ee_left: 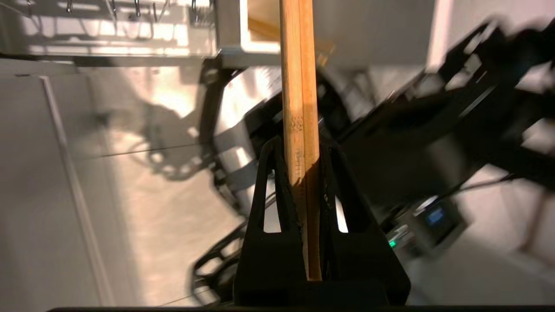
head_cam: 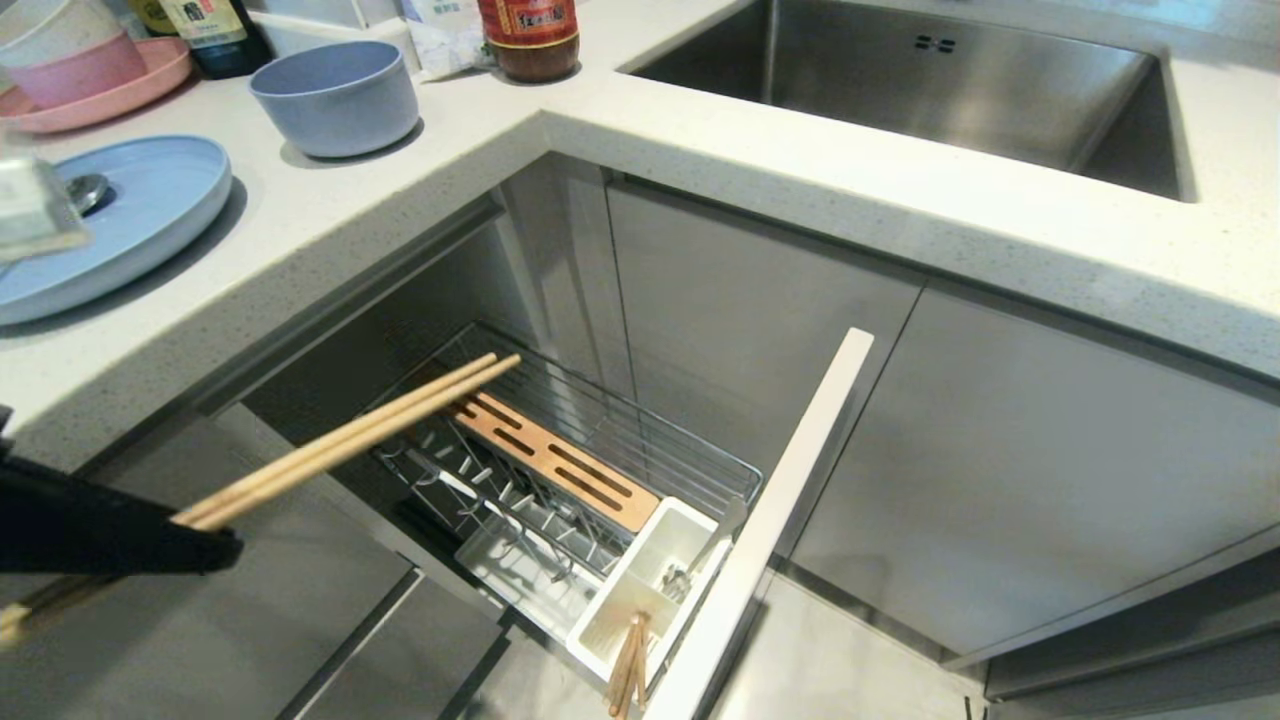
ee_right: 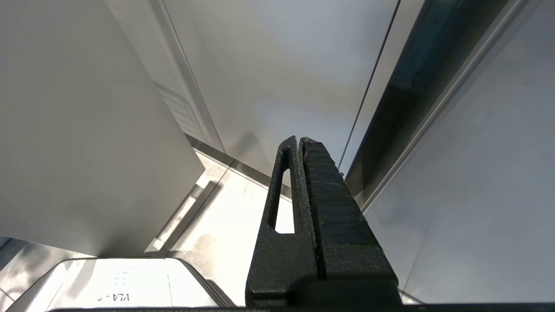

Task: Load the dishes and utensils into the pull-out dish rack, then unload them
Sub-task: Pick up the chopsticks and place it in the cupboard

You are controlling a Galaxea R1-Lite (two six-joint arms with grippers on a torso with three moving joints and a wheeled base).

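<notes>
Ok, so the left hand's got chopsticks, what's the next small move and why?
Probably swing the left hand toward the white cutlery cup and tip the chopsticks downward: they're clamped nearly level above the rack, short of the cup.

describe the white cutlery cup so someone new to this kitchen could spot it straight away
Start at the pull-out dish rack drawn out below the corner of the counter. The white plastic cutlery cup sits at its near end, against the pale front panel, beyond the slotted wooden strip. It is the rack's only solid-walled box.
</notes>
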